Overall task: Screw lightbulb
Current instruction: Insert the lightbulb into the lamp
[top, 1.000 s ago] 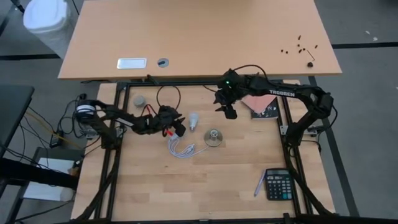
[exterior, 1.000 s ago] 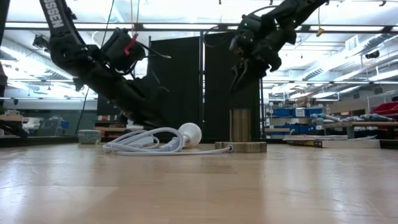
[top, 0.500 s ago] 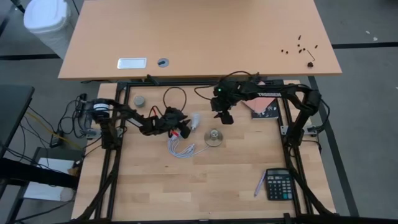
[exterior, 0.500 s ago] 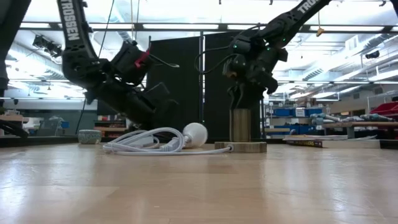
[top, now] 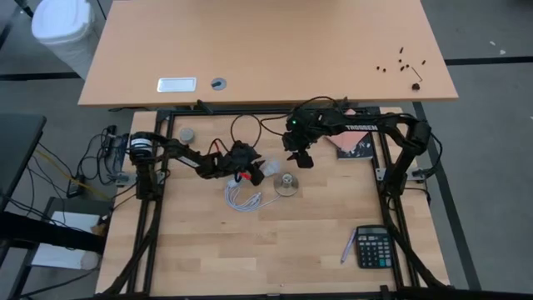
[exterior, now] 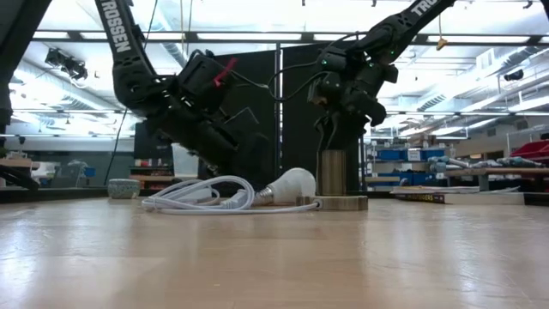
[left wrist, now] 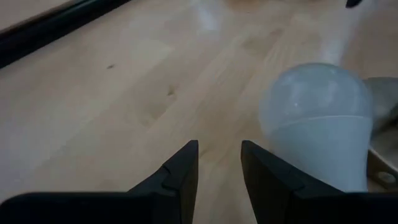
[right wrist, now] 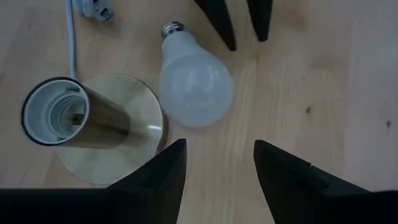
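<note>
Socket (right wrist: 53, 115) stands empty, we see; bulb (right wrist: 194, 84) lies beside its base (right wrist: 109, 158). Left gripper (right wrist: 241, 28) narrowly parted, right gripper (right wrist: 217, 171) wider, both empty.

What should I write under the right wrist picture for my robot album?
Lightbulb lying on the table beside the brass lamp socket, with both open tools, right and left, close by.
</note>
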